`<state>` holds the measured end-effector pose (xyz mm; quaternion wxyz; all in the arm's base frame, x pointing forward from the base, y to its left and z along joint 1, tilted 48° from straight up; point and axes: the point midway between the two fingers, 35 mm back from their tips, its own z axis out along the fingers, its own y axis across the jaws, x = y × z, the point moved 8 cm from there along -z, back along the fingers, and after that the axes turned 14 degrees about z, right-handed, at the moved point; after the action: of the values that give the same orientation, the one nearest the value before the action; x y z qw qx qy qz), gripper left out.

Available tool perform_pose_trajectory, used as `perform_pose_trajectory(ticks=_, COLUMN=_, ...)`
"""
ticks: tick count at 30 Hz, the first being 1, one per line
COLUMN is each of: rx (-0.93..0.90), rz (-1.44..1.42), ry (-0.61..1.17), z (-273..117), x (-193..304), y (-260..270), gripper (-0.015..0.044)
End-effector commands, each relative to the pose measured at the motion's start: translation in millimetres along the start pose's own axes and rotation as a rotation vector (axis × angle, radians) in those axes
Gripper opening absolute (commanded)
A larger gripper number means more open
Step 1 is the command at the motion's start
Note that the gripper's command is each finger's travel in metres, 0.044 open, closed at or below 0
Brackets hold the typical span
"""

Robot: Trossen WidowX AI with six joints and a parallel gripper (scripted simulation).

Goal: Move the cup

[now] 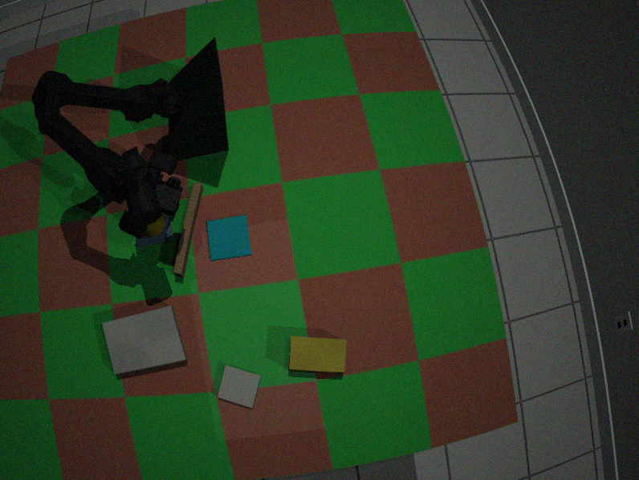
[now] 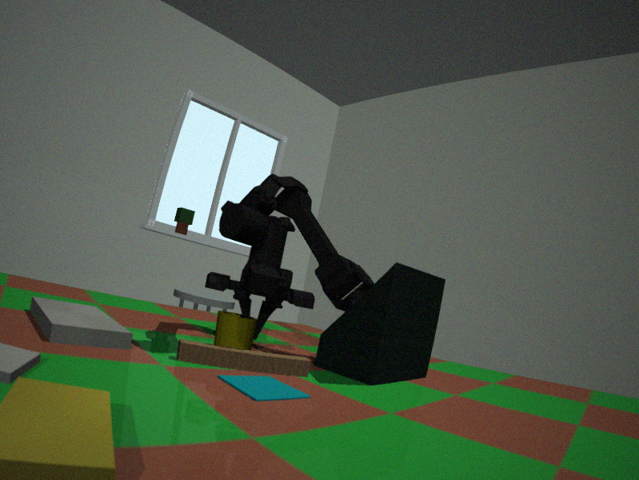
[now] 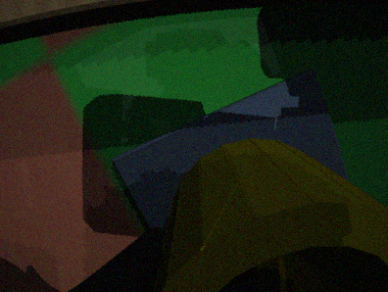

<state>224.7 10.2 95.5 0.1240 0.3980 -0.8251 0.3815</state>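
The yellow cup (image 1: 156,225) (image 2: 233,330) (image 3: 255,191) stands about upright on the dark blue pad (image 1: 148,241) (image 3: 157,154), which is hidden in the exterior view. My gripper (image 2: 250,325) is low at the cup, on the side toward the arm's base. One finger goes down inside the rim and the other is outside, so it is shut on the cup's wall. The marbles are not visible; the inside of the cup is dark. The other pad, cyan (image 1: 229,237) (image 2: 264,388), lies bare on the floor beyond the wooden bar.
A low wooden bar (image 1: 188,229) (image 2: 242,359) (image 3: 29,11) stands between the two pads. A large grey slab (image 1: 144,339) (image 2: 87,335), a small grey slab (image 1: 238,386) (image 2: 15,359) and a yellow block (image 1: 317,353) (image 2: 56,418) lie farther off. The black base (image 1: 198,113) (image 2: 382,330) is near the bar's end.
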Motion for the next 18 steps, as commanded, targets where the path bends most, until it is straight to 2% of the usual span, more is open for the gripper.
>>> perform_pose_trajectory(ticks=1, rx=0.0, rz=0.001, ry=0.0, z=-0.2, x=0.0, y=-0.1, gripper=0.0)
perform_pose_trajectory(ticks=18, rx=-0.001, rz=-0.003, ry=-0.001, z=-42.1, x=-1.9, y=0.7, gripper=0.0)
